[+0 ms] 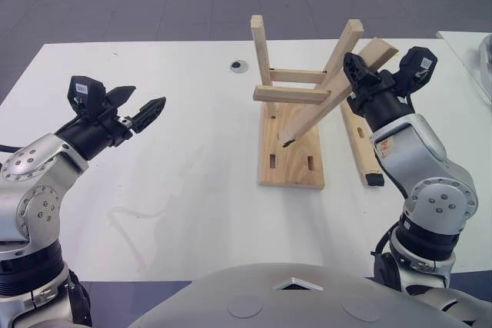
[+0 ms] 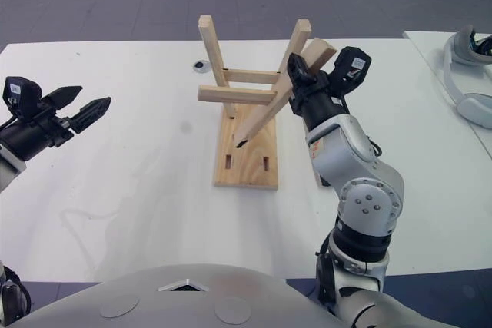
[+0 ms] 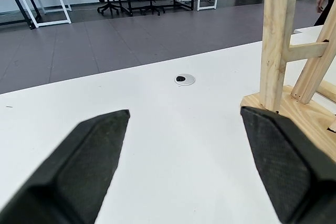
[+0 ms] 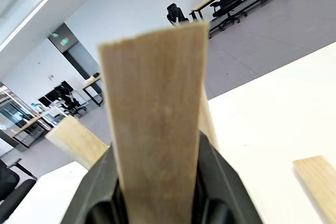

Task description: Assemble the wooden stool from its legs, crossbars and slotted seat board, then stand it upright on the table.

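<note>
Gripping the presumably stiff, light leg (image 1: 309,120) near its upper end, right fingers (image 4: 94,187) clamped it; left fingers (image 3: 89,150) gaped empty.

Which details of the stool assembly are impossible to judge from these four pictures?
- Eye views: whether the dark tip of the held leg touches the seat board; too small.
- Eye views: far end of the loose leg, hidden behind the right gripper.
- Right wrist view: the slots, blocked by the held leg.
</note>
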Action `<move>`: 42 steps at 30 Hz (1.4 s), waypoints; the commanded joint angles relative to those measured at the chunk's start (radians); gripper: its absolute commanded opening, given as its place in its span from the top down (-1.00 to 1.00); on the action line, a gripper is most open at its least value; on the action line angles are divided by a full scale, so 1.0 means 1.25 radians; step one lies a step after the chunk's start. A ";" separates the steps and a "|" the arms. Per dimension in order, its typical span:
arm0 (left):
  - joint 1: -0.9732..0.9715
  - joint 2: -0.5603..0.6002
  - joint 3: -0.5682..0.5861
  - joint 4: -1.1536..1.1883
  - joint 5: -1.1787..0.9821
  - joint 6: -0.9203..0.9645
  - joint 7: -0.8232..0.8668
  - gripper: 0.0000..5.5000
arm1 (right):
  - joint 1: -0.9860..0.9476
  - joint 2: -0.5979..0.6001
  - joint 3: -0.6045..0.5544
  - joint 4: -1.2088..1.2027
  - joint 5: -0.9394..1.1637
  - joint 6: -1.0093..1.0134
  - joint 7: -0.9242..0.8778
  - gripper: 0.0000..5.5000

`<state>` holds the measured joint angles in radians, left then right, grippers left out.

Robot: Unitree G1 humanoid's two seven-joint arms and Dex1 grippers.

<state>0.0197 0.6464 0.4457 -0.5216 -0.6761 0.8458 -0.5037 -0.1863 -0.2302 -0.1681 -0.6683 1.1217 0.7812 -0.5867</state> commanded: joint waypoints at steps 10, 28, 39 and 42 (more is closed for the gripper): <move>-0.019 0.032 -0.011 -0.004 -0.022 0.034 0.014 -0.41 | 0.045 -0.007 0.021 -0.112 -0.089 0.013 -0.024 0.62; 0.007 0.025 0.002 -0.033 -0.029 0.041 0.035 -0.41 | 0.048 -0.141 -0.024 -0.219 -0.078 0.115 -0.061 0.62; 0.002 0.028 -0.013 -0.026 -0.023 0.037 0.034 -0.41 | 0.063 -0.158 -0.020 -0.186 -0.003 0.123 -0.023 0.62; -0.007 0.041 -0.018 -0.018 -0.026 0.044 0.025 -0.41 | 0.100 -0.123 0.012 -0.204 -0.025 0.110 -0.039 0.62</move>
<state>0.0263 0.6730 0.4317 -0.5517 -0.7045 0.8871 -0.4671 -0.0899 -0.4116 -0.1788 -0.9101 1.0994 0.9275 -0.6216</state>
